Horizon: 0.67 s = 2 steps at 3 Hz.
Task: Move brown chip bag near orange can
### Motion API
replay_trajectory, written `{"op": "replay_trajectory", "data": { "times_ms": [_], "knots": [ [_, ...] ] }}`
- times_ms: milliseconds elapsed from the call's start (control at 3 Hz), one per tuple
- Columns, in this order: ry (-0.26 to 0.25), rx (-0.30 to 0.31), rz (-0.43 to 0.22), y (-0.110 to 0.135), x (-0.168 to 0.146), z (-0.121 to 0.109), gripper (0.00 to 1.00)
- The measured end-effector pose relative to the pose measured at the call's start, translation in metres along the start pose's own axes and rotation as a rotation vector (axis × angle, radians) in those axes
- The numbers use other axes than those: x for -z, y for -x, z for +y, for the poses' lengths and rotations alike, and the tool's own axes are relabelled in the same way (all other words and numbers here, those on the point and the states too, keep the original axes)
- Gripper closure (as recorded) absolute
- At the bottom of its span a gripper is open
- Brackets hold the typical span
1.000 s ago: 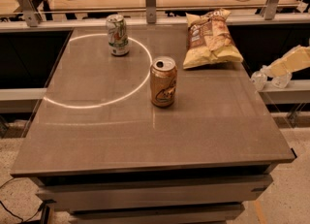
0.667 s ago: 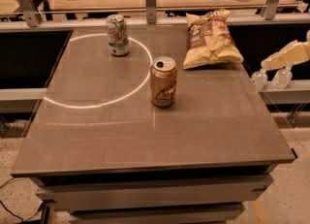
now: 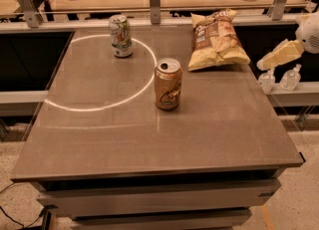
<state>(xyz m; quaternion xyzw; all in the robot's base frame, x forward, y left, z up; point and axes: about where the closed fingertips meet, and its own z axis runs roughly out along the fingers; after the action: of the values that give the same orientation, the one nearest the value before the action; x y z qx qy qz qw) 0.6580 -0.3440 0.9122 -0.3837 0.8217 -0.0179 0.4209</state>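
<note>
Brown chip bag lies flat on the grey table, up and to the left of the jaws and clear of them. The gripper hangs just off the table's right side, jaws spread with nothing between them. Its arm is cut off by the frame edge. The orange can stands upright farther left of the jaws, apart from the bag, its dark logo hard to read. A white-and-green can stands farthest from the jaws.
</note>
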Motion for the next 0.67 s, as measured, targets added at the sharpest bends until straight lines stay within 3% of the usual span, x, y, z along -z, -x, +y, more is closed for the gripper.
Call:
{"op": "replay_trajectory", "data": {
  "times_ms": [667],
  "knots": [
    [0.077,0.005,-0.043,0.020,-0.034,-0.007,0.00]
  ]
}}
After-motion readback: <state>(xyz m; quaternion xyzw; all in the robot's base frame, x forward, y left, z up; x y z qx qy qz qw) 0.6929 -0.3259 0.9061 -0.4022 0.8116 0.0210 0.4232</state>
